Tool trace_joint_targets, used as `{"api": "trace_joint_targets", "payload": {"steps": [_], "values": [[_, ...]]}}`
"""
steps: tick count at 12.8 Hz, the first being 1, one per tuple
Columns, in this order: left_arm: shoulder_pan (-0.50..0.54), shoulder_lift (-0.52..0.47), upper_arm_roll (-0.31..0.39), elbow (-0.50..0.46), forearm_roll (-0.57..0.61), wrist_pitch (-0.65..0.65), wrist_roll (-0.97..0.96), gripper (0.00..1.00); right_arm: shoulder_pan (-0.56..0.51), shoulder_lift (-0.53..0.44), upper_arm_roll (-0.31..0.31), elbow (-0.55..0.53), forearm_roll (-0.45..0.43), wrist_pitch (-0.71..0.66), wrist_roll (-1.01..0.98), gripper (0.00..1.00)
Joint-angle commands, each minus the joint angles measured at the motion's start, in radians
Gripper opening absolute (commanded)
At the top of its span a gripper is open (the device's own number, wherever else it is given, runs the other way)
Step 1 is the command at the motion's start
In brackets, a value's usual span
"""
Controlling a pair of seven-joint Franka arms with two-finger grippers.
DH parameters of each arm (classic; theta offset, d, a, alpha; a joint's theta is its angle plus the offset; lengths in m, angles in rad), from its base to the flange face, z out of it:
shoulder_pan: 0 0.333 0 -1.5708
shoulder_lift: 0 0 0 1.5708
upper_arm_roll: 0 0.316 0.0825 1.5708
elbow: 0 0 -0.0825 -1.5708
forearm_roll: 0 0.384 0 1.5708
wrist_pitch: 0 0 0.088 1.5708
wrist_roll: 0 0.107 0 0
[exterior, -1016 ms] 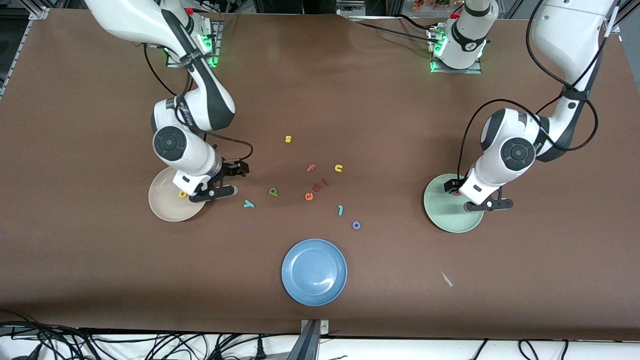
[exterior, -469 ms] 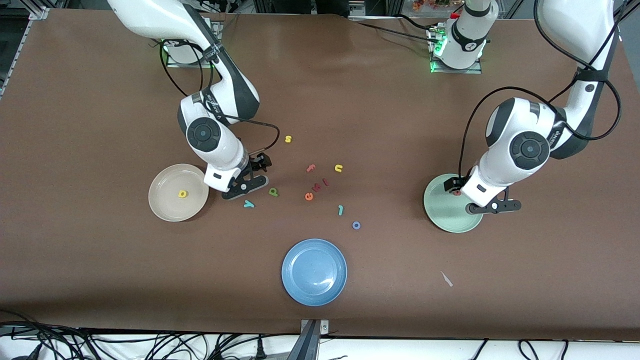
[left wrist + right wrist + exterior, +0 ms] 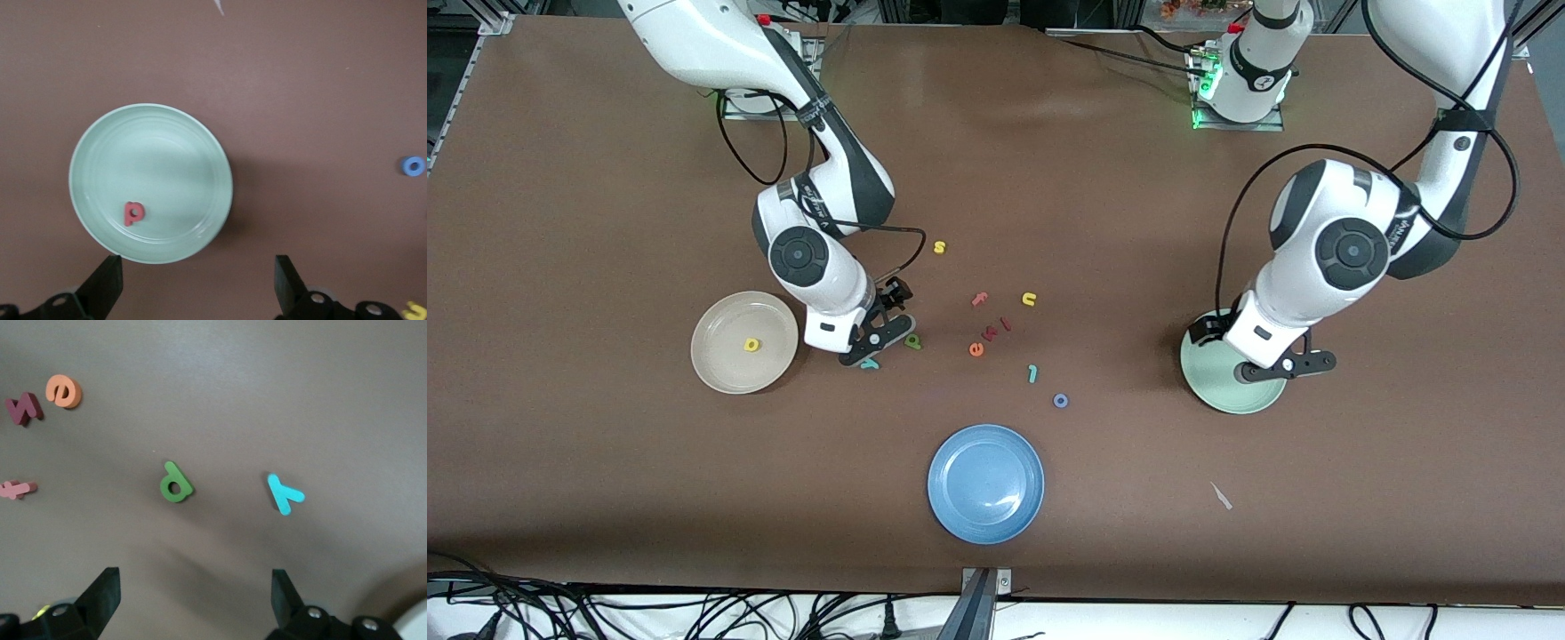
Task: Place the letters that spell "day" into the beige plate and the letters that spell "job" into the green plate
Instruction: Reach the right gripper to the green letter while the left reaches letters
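In the front view's left-center, the right pincer hangs released over the green letter and teal "y". The yellow letter lies in the beige plate. At right-center, the left pincer hangs released over the green plate, which holds the red "p". The teal "j" and blue "o" lie mid-counter.

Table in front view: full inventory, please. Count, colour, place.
beige plate: 1, cream, right arm's end; yellow letter in it
green plate: 1, mint, left arm's end; red letter in it
blue plate: 1, nearest the camera
loose letters: 10 on the table mid-way between the plates, among them green letter, teal y, teal j, blue o
right gripper: open, over the green letter and teal y
left gripper: open, over the green plate
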Motion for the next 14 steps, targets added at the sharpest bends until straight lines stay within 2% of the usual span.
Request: {"api": "trace_joint_targets", "payload": {"steps": [1,3,6,8,11,14], "values": [[-0.064,0.042,0.003,0.08,-0.022,-0.024,-0.095,1.0,0.032,0.06,0.001,0.064,-0.048,0.017,-0.02,1.0],[-0.108,0.076,0.003,0.121,-0.023,-0.022,-0.114,1.0,0.038,0.072,0.001,0.069,-0.054,0.038,-0.043,1.0],[-0.169,0.187,0.004,0.27,-0.028,-0.017,-0.117,1.0,0.058,0.097,0.001,0.057,-0.057,0.13,-0.075,1.0],[-0.223,0.27,0.006,0.365,-0.02,-0.017,-0.109,1.0,0.072,0.111,-0.001,0.042,-0.114,0.178,-0.075,1.0],[-0.265,0.329,0.014,0.413,0.0,0.008,-0.061,1.0,0.073,0.117,-0.001,0.015,-0.131,0.219,-0.075,1.0],[-0.262,0.39,0.018,0.442,0.0,0.129,0.117,1.0,0.072,0.137,-0.001,0.022,-0.133,0.221,-0.125,0.99]]}}
